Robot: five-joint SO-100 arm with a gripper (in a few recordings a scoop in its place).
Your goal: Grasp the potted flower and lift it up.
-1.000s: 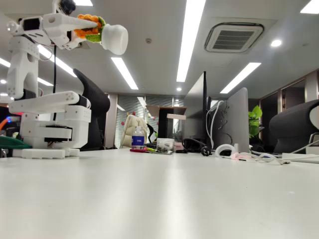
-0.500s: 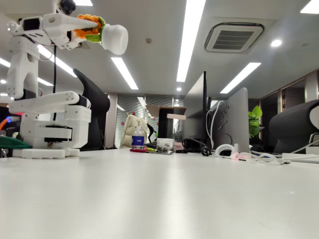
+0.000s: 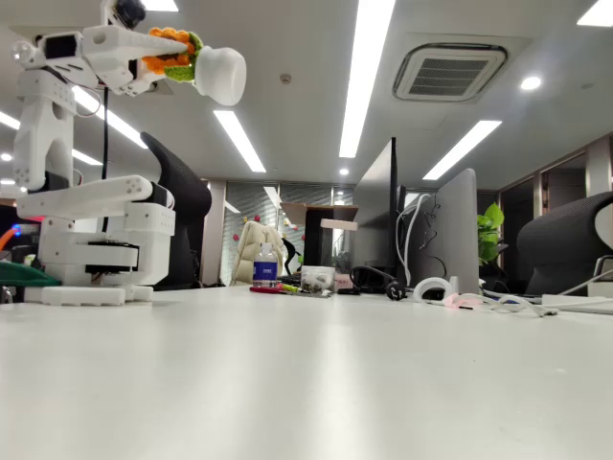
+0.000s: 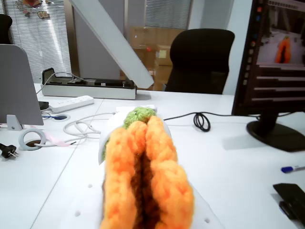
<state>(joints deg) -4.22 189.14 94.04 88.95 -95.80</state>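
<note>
We find the potted flower [image 3: 196, 65] held high above the white table [image 3: 306, 383], well clear of its smooth, matte surface. The gripper [image 3: 177, 53], of white moulded plastic with one tapered, pointed finger [image 3: 158, 43], is clamped on the crocheted bloom, and the rounded white pot points away from the arm, tipped sideways. In the wrist view we note the fuzzy orange petals [image 4: 145, 176] folded together over a dark centre, with green knit beyond them.
</note>
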